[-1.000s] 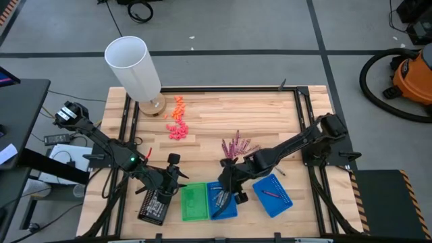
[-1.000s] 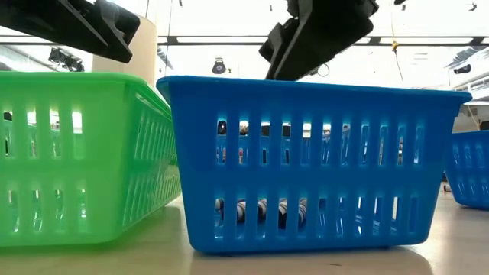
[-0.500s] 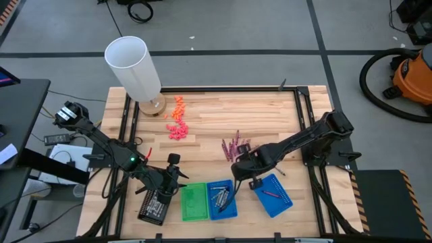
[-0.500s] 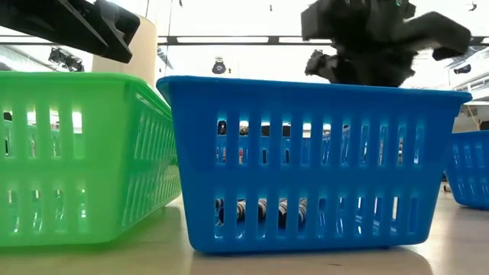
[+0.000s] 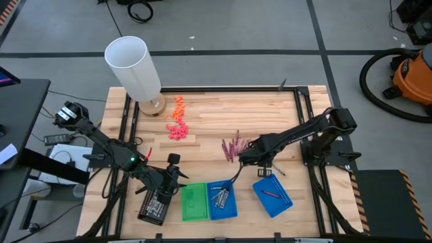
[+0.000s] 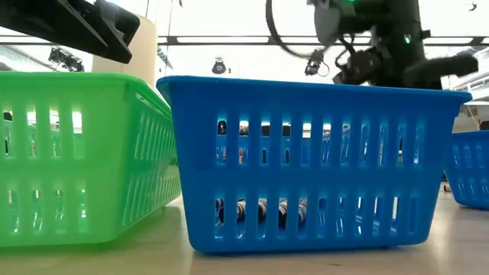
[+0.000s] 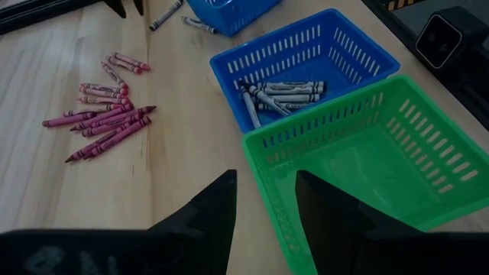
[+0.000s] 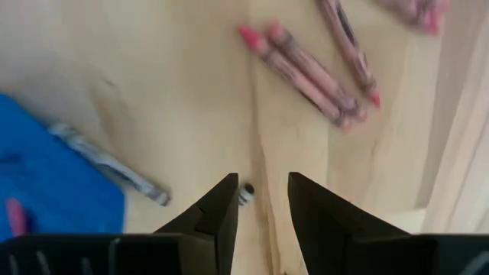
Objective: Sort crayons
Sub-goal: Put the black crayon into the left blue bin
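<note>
The crayons are short thin sticks in paper wrappers. They lie in four places.

1. Loose pile (image 5: 235, 146): magenta-pink and dark red-brown crayons lie on the bare table (image 5: 223, 115), near its middle. In the left wrist view the pile (image 7: 103, 114) is a loose fan, several sticks touching and roughly parallel, a few apart at the far edge. Pointed tips show on most.
2. Middle blue basket (image 5: 232, 209): silver-grey crayons (image 5: 220, 196) lie flat on its floor, bunched toward one end. The left wrist view shows them (image 7: 276, 93) overlapping, with dark printed wrappers. In the low view they show through the lower slots (image 6: 260, 210).
3. Right blue basket (image 5: 283, 202): one magenta-pink crayon (image 5: 271, 194) lies inside.
4. Two silver-grey crayons (image 7: 166, 14) lie on the table just beside the right blue basket.

The green basket (image 5: 186, 204) stands touching the middle blue basket, on its left side.

Right gripper (image 5: 244, 158): positioned over the table between the loose pile and the right blue basket. Its fingers (image 8: 216, 218) are spread, with nothing between them; a grey crayon (image 8: 111, 164) and pink crayons (image 8: 306, 75) lie below.

Left gripper (image 5: 173, 172): positioned just left of the green basket, fingers (image 7: 210, 214) spread and empty.
</note>
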### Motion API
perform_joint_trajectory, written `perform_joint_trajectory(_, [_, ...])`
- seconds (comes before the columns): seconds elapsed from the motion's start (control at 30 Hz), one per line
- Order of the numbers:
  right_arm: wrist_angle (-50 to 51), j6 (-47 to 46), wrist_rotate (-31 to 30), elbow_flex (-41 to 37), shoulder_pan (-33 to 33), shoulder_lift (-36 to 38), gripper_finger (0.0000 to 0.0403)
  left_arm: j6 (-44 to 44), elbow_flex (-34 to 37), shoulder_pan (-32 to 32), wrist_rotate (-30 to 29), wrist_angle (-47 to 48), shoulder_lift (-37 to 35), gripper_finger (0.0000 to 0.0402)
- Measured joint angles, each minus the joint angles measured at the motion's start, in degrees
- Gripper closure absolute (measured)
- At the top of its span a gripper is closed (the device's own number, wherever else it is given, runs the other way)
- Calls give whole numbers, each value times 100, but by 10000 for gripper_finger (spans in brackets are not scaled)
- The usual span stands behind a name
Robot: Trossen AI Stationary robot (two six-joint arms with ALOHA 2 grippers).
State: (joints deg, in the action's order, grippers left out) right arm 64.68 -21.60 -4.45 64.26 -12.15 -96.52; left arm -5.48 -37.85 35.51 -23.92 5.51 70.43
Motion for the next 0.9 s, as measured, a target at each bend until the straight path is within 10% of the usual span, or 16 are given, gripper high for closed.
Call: perform_joint_trajectory(0.9, [-1578, -2844, 1282, -2723, -117, 1704, 186, 31, 0, 0, 0, 33, 0, 255])
